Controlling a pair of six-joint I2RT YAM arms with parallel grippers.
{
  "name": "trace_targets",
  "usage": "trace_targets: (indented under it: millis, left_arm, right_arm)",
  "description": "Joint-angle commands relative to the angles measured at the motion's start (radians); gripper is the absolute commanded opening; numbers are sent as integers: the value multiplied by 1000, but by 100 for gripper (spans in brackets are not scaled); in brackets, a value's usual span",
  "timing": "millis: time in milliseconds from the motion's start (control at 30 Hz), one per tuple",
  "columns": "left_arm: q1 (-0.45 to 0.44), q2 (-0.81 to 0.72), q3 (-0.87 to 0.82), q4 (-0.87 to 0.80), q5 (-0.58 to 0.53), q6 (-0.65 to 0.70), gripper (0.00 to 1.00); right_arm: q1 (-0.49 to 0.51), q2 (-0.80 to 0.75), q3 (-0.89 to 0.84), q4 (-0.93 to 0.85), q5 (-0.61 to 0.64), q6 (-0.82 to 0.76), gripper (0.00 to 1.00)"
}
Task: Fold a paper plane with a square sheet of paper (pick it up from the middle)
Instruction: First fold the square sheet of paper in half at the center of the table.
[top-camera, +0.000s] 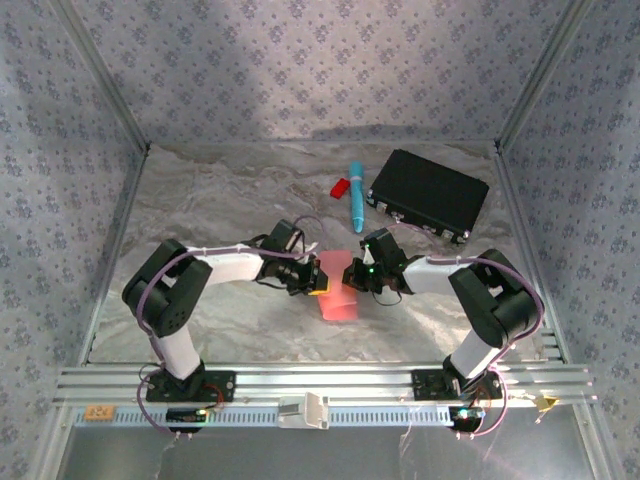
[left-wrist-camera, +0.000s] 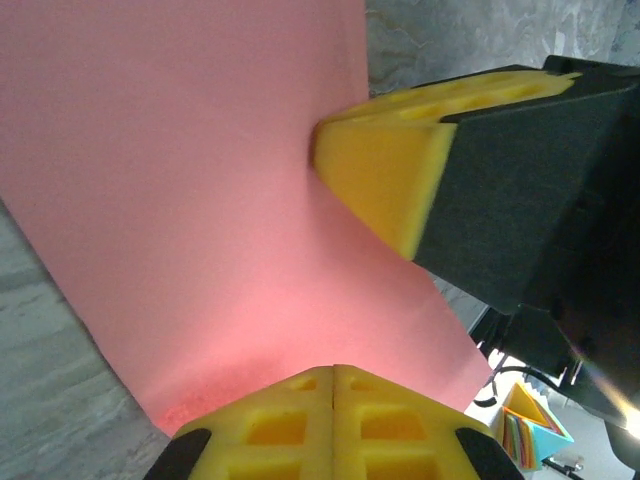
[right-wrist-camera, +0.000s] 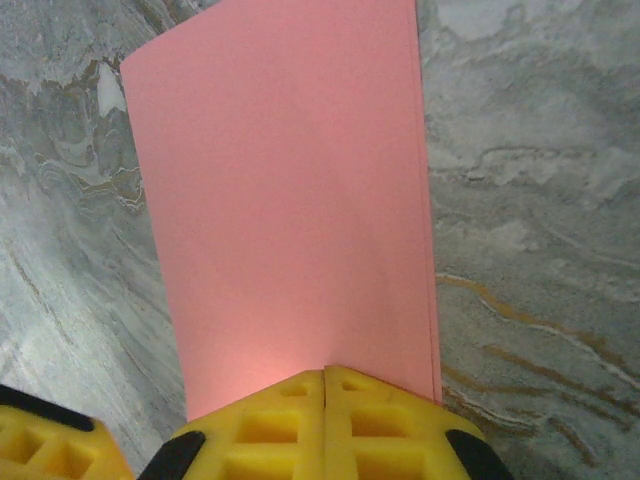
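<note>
The square sheet of paper (top-camera: 340, 300) is pink-red and lies flat on the marble table, folded double into a rectangle; a doubled edge runs down its right side in the right wrist view (right-wrist-camera: 290, 200). My left gripper (top-camera: 318, 285) is shut, its yellow tips (left-wrist-camera: 335, 368) down on the sheet's left part (left-wrist-camera: 200, 200). My right gripper (top-camera: 358, 278) is also shut, its tips (right-wrist-camera: 325, 370) over the sheet's right edge. In the left wrist view the right gripper's yellow fingers (left-wrist-camera: 385, 170) touch the paper from the far side. No paper shows between either pair of jaws.
Behind the paper lie a blue pen (top-camera: 356, 195), a small red plastic piece (top-camera: 340, 187) and a black case (top-camera: 428, 193) at the back right. Patterned walls close in three sides, and an aluminium rail (top-camera: 320, 385) runs along the front.
</note>
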Motion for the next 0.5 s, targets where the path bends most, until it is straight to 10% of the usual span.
trace_targets:
  millis: [0, 467]
  left_arm:
    - [-6, 32, -36, 3, 21, 12, 0]
    - [-18, 47, -26, -158, -49, 142, 0]
  right_arm:
    - [-4, 37, -48, -147, 71, -4, 0]
    - [-10, 26, -61, -157, 81, -3, 0]
